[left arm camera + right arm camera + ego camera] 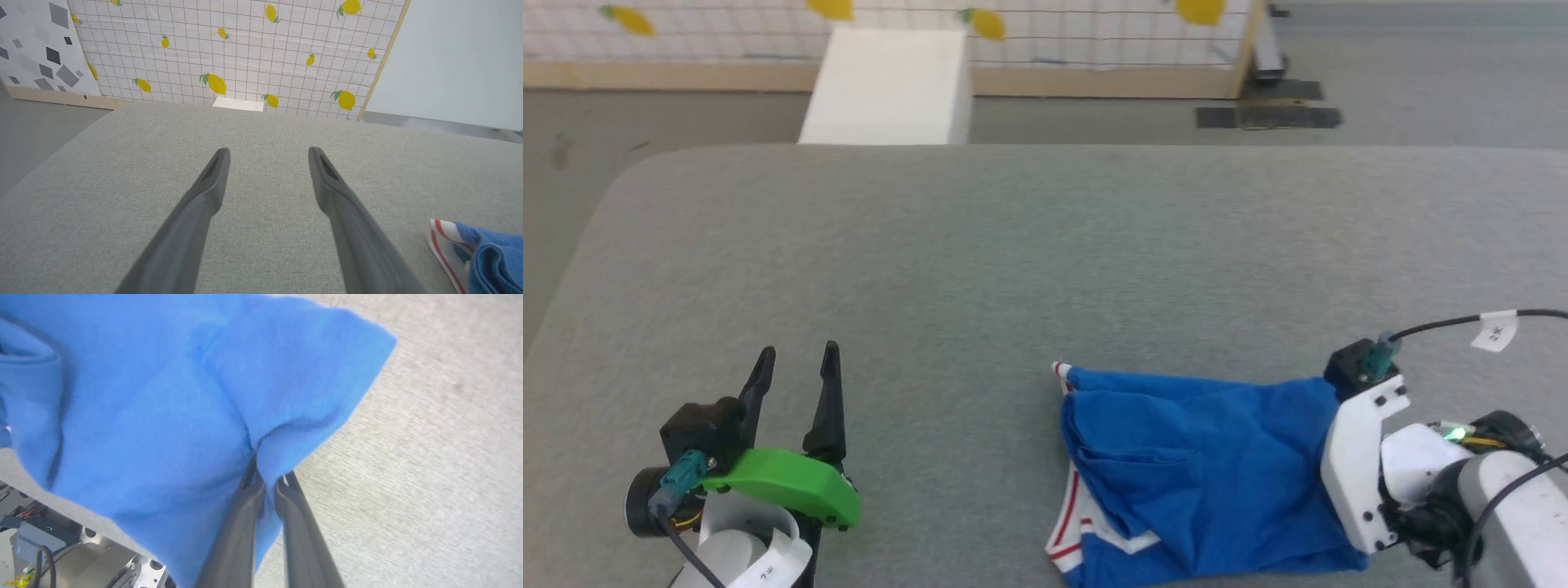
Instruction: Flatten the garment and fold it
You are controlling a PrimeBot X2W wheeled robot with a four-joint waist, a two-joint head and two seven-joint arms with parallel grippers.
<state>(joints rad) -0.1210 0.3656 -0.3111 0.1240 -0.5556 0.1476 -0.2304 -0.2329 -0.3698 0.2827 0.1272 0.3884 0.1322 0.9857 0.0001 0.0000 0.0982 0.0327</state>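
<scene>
- Head view: jersey [1201, 465] lies bunched on the table's near right part, its lower edge at the table's near edge.
- Jersey: royal-blue soft knit, crumpled into thick rounded folds; red-and-white striped trim shows at its left end and lower left, with a white band along one fold.
- Table [980, 261]: grey woven fabric top, fine even texture, rounded far corners.
- Right gripper [267, 477]: long dark tapered fingers clenched on a pinch of blue cloth near the jersey's right corner. Fabric puckers into a ridge at the tips.
- Left gripper [799, 351]: over the table's near left part, well apart from the jersey. Fingers spread wide, nothing between them, smooth matte pointed tips.
- Glossy green curved cover [784, 482] sits on the left wrist.
- Beyond the table's far edge: white boxy block [886, 86] and a gridded lemon-print panel [245, 53] with a wooden frame.
- Black cable with a white paper tag [1494, 331] runs over the table's right side.
</scene>
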